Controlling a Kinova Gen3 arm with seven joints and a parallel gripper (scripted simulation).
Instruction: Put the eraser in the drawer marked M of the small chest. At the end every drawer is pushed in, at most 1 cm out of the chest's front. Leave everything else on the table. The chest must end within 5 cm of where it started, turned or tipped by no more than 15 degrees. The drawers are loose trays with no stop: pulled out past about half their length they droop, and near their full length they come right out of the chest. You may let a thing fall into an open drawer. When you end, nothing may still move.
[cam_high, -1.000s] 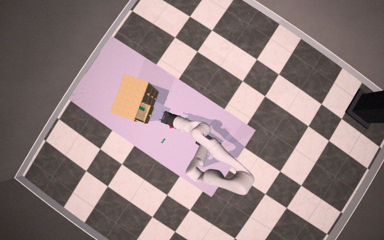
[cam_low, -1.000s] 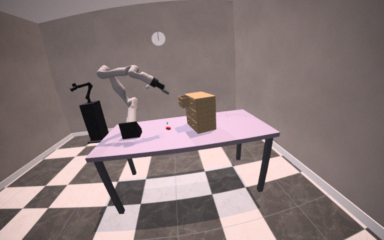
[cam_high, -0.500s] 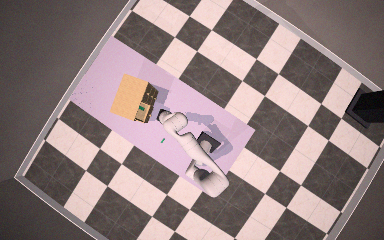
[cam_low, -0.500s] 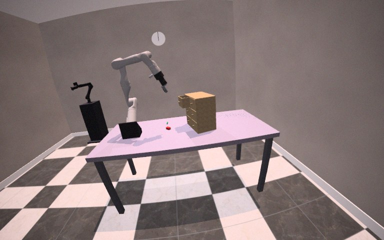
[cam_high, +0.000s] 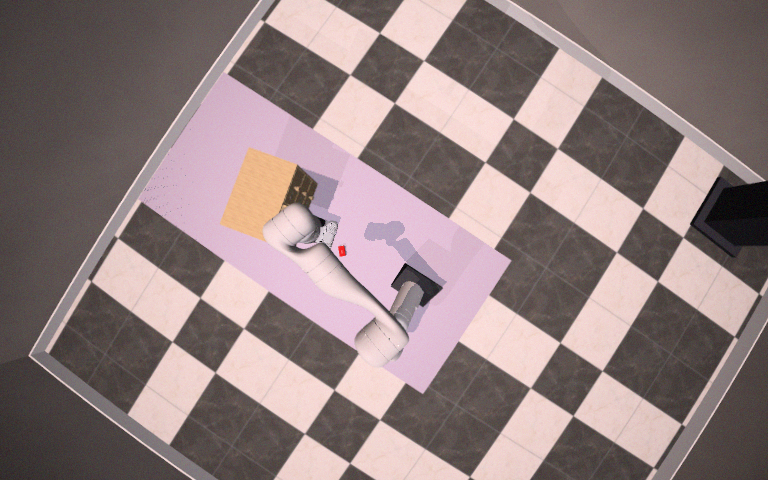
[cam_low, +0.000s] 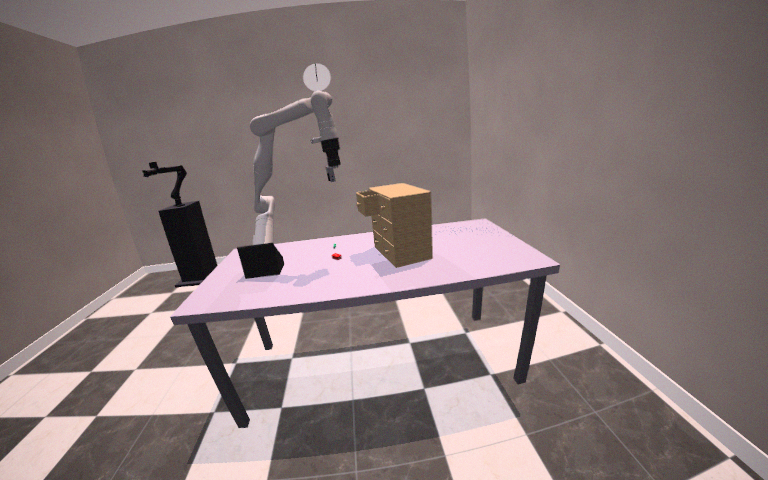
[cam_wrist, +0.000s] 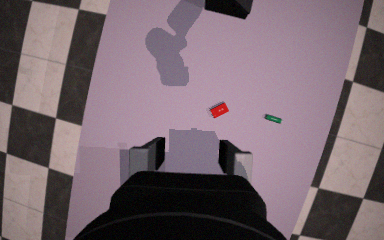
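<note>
The red eraser (cam_high: 342, 250) (cam_low: 336, 256) (cam_wrist: 218, 109) lies on the lilac table (cam_high: 226, 124) (cam_low: 481, 254) (cam_wrist: 280, 60), in front of the wooden chest (cam_high: 257, 186) (cam_low: 404, 226). The chest's top drawer (cam_low: 367, 200) on its left side stands pulled out; the letters on the drawers are too small to read. My gripper (cam_high: 331, 229) (cam_low: 330, 173) (cam_wrist: 191, 150) is open and empty. It points straight down, high above the table between the chest and the eraser. In the wrist view the eraser lies a little ahead and to the right of the fingers.
A small green object (cam_low: 334, 246) (cam_wrist: 273, 118) lies on the table near the eraser; my arm hides it in the top view. My black base block (cam_high: 416, 281) (cam_low: 259, 260) (cam_wrist: 227, 6) sits on the table. A black pedestal (cam_high: 733, 215) (cam_low: 186, 237) stands on the floor.
</note>
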